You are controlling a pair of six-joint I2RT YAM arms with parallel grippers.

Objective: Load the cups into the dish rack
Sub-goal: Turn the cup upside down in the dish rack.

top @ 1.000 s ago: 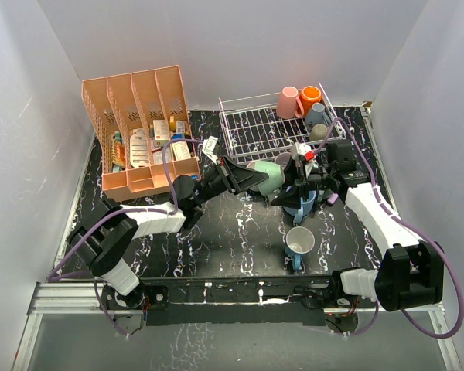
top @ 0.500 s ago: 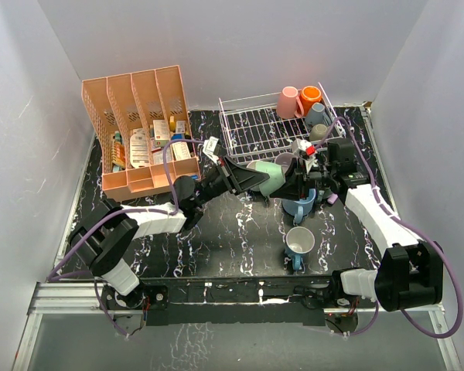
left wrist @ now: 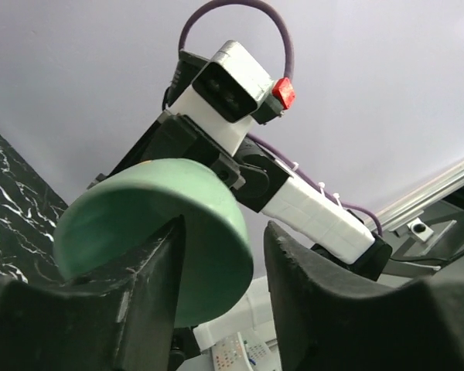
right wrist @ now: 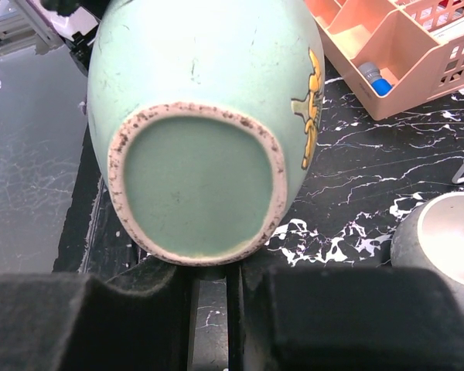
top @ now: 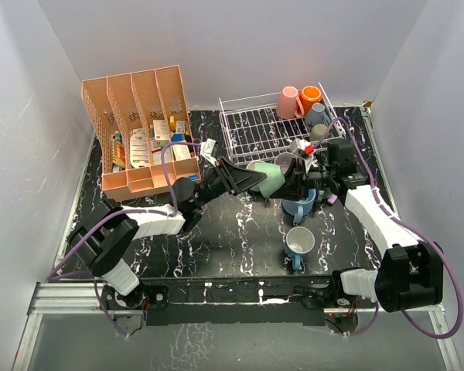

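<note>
Left pincer [top: 250,179] now spreading off green cup [top: 272,178]; right pincer [top: 294,184] pinching it (axis 9-to-3); dish rack [top: 247,124] sitting at 12, right arm nearer.

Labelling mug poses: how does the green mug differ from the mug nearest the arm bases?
The green mug is off the table, sideways; the front mug stands upright, mouth up. Green mug is mint; front mug shows a white inside, blue handle. Both are outside the dish rack.
</note>
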